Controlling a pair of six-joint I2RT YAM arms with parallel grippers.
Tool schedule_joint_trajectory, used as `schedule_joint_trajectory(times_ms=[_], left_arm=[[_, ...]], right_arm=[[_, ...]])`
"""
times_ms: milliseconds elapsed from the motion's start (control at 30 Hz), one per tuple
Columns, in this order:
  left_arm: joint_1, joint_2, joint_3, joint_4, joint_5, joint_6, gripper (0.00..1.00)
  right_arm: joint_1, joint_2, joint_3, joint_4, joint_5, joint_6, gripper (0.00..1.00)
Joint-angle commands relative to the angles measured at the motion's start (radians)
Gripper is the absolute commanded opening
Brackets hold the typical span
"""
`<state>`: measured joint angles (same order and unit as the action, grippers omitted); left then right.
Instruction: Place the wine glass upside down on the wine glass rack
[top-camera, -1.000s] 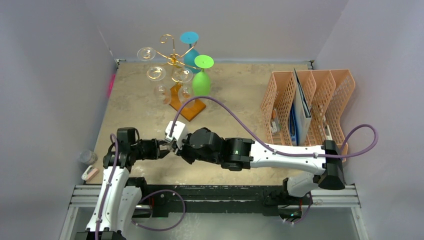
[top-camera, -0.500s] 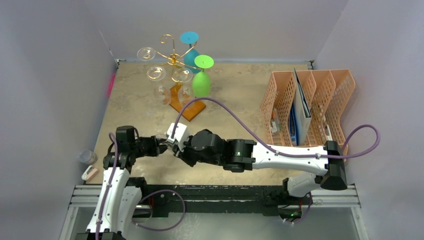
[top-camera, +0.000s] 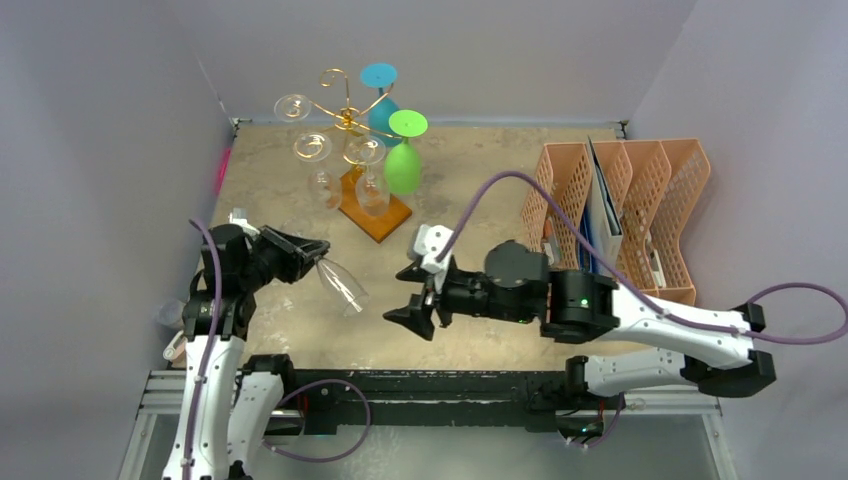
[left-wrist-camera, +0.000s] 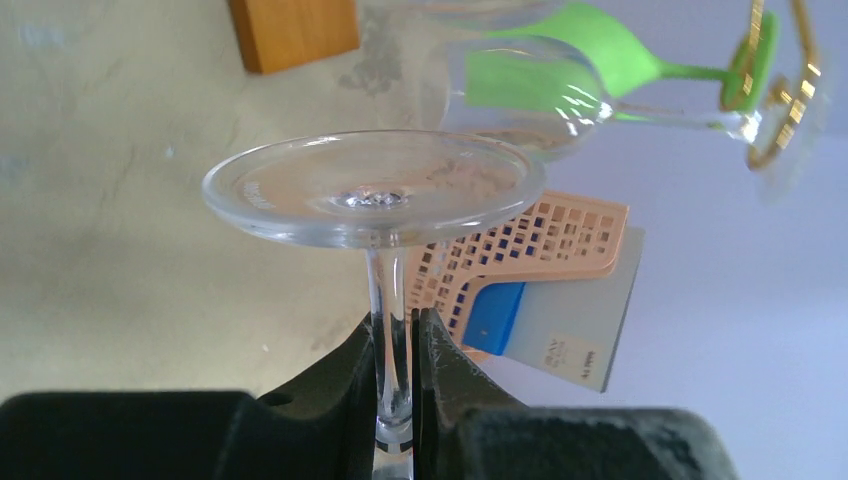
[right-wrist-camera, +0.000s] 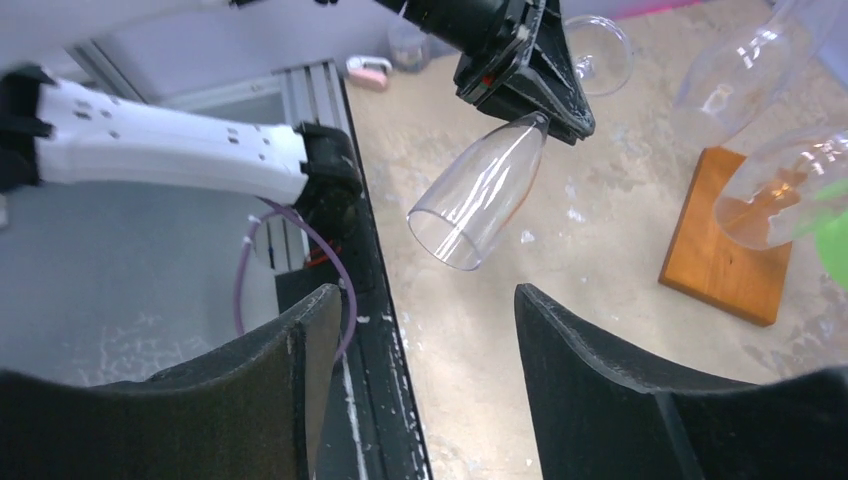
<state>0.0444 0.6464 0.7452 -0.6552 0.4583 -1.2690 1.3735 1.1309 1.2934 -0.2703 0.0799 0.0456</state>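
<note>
Not hung yet: wine glass (top-camera: 340, 285) is in the air over the near-left table, tilted bowl-down, well apart from the wine glass rack (top-camera: 385, 222) at the far side. Left gripper (top-camera: 312, 252) pinches the stem, fingers (left-wrist-camera: 338, 378) tight either side, foot just beyond. Right gripper (top-camera: 400, 295) is spread wide, empty, near the rim, not touching. Remaining: carry it over and hang it

Clear wine glass (top-camera: 342, 285) aslant, rim down

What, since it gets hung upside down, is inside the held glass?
Nothing visible: the glass has a clear bowl that looks empty, with the table showing through it. The narrow end, where bowl meets stem, is hidden by the left gripper.
</note>
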Motion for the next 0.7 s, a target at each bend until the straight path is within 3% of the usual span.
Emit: schedule_joint_trajectory(times_ms=[0,267,500,667], left_arm=[[-0.002,-0.061,0.059,0.095,-0.056,0.323,0.00],[-0.001,-0.244,0.041,0.274,0.040,0.628,0.00],[-0.001,-0.234,0.110,0.415,0.431,0.809,0.00],[-0.006,-0.204,0.151,0.450,0.567,0.861,0.00]], right_arm=[[-0.008,-0.021,0.038,0.024,0.005,0.061,0.68],[-0.011,0.076,0.166,0.064,0.034,0.173,0.69],[-0.014,0.156,0.243,0.124,0.074,0.219,0.71],[-0.037,0.137,0.225,0.228,0.058,0.169,0.74]])
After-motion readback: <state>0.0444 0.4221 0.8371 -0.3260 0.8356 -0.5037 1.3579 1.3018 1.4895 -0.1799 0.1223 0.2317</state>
